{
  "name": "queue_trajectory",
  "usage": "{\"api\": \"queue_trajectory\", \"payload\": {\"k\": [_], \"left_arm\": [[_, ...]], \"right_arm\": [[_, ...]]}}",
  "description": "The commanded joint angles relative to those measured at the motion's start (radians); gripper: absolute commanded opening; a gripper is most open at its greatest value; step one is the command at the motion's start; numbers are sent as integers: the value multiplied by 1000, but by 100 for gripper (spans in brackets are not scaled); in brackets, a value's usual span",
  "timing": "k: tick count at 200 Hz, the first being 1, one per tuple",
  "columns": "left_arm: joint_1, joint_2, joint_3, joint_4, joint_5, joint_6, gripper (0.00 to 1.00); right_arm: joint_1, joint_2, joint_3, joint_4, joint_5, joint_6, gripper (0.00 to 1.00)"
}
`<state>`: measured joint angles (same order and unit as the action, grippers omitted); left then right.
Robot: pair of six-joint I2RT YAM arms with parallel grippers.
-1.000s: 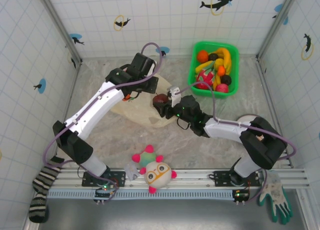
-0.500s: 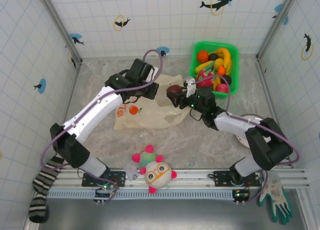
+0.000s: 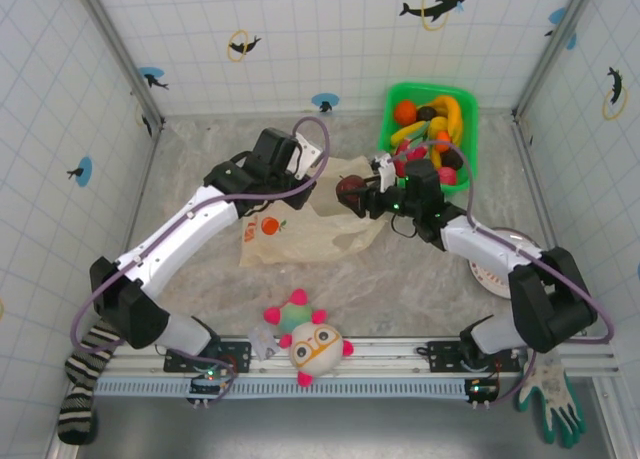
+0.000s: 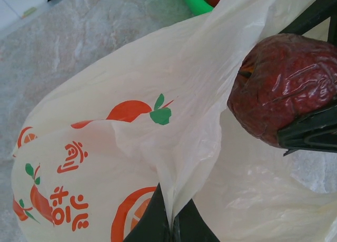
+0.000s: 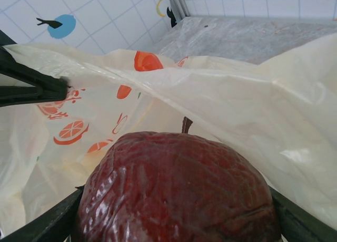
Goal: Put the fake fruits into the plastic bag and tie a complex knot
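Marbled grey desk [image 3: 420,279] fills the floor of a booth with white tiled walls [image 3: 330,39] and dolphin stickers. Your left pincer [image 3: 318,177] is clamped tight on a thin fold of the plastic bag [image 3: 300,229]. In the left wrist view, the film runs straight down between its black fingertips [image 4: 152,226].

Your right pincer [image 3: 352,193] faces the left one at close range. Its jaws stand wide around a dark red fake fruit [image 3: 347,188], which they grip on both sides. The fruit is just beside the left pincer's raised fold, with bag film below it and ahead of it. From the right wrist, a sheet of that film also hangs across the upper right.

Directly behind the right pincer is a green basket [image 3: 384,144], a square glossy plastic tub. It holds more fake fruits [image 3: 404,112]: orange, yellow bananas, pink and dark ones. The right arm passes close to its near corner.

The bag is thin, crinkled and translucent pale yellow, printed with orange fruit pictures and lettering. It is held up off the desk by the left pincer. The held fruit is glossy with a wrinkled skin and a short brown stem [image 5: 185,124].

Well back from both pincers, near the arm bases, sits a white plush ball [image 3: 315,344] with pink knobs and glasses. A striped sock [image 3: 85,374] hangs at the left end of the rail, and a green-and-white glove [image 3: 555,394] at the right end.
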<state>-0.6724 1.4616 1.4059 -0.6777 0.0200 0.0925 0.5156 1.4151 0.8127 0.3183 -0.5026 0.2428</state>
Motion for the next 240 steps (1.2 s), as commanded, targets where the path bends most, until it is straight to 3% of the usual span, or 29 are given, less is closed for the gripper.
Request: {"api": "queue_trajectory", "payload": {"k": [1,40,110,174,240], "left_arm": [[3,-33,-28,41,26,71,0],[3,-53,-42,64,66,71,0],[2,-49,-38,138,188,-149,0],[3,-73,-96,256,125,-430,0],[6,-84,-217,373,78,-536,0]], "right_arm": [[-6,-47,64,-104,-39,-18,67],[2,-30,58,-105,-15,-59,67],[129,166,18,291,157,-65,67],[164,310,-29,490,354,-12,68],[192,420,-7,496,330,55,71]]}}
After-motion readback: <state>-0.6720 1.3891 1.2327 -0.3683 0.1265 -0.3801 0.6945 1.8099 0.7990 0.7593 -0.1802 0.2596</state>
